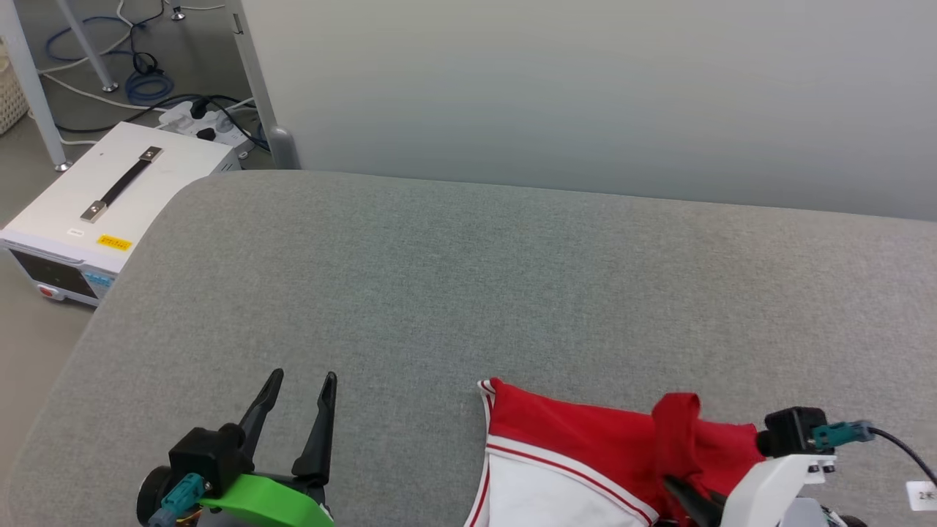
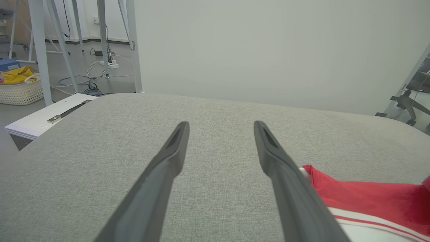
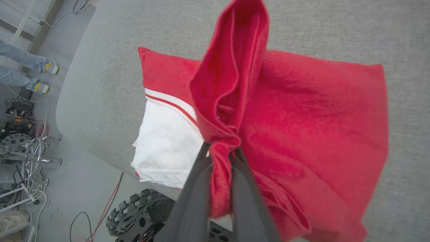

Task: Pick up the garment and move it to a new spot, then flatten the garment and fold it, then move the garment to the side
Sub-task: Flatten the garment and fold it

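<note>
- Head view: a grey fabric-covered table [image 1: 439,278] stands in front of a pale wall. The left gripper [image 1: 304,380] sits at lower left over bare table. Its two dark fingers are spread apart and hold nothing. The garment [image 1: 578,446] is red with a white sleeve and red-white striped trim, and it lies mostly flat at the table's near edge, lower right. The right gripper [image 1: 679,489] pinches a raised fold of its red cloth. A white box with a black handle [image 1: 110,197] stands on the floor left of the table.
- Left wrist view: both fingers stand wide apart above bare table. The garment lies just beside the right-hand finger. A basket [image 2: 20,94] holding yellow cloth sits on the floor, far left.
- Right wrist view: the fingers press together on a red fold that stands up past their tips. The rest of the garment drapes on the table, its white sleeve reaching the rounded edge. A person's shoes [image 3: 43,77] show on the floor, upper left.
</note>
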Motion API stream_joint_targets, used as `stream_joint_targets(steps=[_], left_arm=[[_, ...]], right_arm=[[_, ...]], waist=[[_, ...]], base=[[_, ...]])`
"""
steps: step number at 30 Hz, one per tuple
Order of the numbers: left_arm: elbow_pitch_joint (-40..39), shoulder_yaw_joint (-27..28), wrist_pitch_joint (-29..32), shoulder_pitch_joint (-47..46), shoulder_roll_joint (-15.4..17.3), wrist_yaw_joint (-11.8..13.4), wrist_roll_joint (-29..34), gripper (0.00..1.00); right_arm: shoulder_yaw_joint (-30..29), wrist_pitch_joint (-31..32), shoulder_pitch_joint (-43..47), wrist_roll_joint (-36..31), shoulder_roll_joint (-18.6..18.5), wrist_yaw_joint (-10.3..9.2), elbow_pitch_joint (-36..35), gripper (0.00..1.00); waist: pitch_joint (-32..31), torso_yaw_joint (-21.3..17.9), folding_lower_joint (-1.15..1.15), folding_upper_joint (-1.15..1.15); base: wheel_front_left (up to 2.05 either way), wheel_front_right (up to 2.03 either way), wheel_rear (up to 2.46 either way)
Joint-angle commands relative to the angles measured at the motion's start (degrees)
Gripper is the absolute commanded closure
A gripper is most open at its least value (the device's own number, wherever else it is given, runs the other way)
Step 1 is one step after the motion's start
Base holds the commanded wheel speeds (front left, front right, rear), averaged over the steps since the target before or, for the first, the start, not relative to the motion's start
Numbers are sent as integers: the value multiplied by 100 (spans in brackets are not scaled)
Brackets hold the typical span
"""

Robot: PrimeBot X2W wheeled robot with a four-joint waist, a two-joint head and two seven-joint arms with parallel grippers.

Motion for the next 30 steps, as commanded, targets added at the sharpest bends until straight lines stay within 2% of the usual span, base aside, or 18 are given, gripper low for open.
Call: stream_joint_targets(steps=[1,5,10,18,19,20,21,25,30], left_arm=[[1,9,-33,60,-40,-32,22,0],[10,31,-33,49,-35,-35,19,0],[24,53,-33,27,-26,-37,20,0],[59,27,-33,-14,-27,-40,19,0],[60,24,-33,-14,-27,-40,19,0],[62,21,-33,-14,-27,-40,19,0],[64,21,-33,-12,-28,-40,17,0],[72,39,-33,6,-27,-41,13,0],[62,66,-33,52,-20,-41,15,0]], right_arm=[[91,-5,-97,19,83,-4,19,100],[445,-171,-264,174,207,-4,247,100],[1003,-824,-526,819,216,-4,815,100],[1554,-1595,-976,1161,217,-4,1776,100],[1573,-1671,-1024,1148,217,-4,1881,88],[1613,-1746,-1076,1148,217,-4,2000,12],[1650,-1800,-1111,1172,217,-4,2080,0],[2030,-1820,-1173,1396,217,-4,2221,0],[2457,-1568,-1124,1865,218,-4,2034,0]], waist=[[-1,42,0,0],[14,115,0,0],[37,198,0,0],[50,301,0,0],[49,309,0,0],[46,316,0,0],[43,319,0,0],[18,302,0,0],[-59,218,0,0]], base=[[0,0,0],[0,0,0],[0,0,0],[0,0,0],[0,0,0],[0,0,0],[0,0,0],[0,0,0],[0,0,0]])
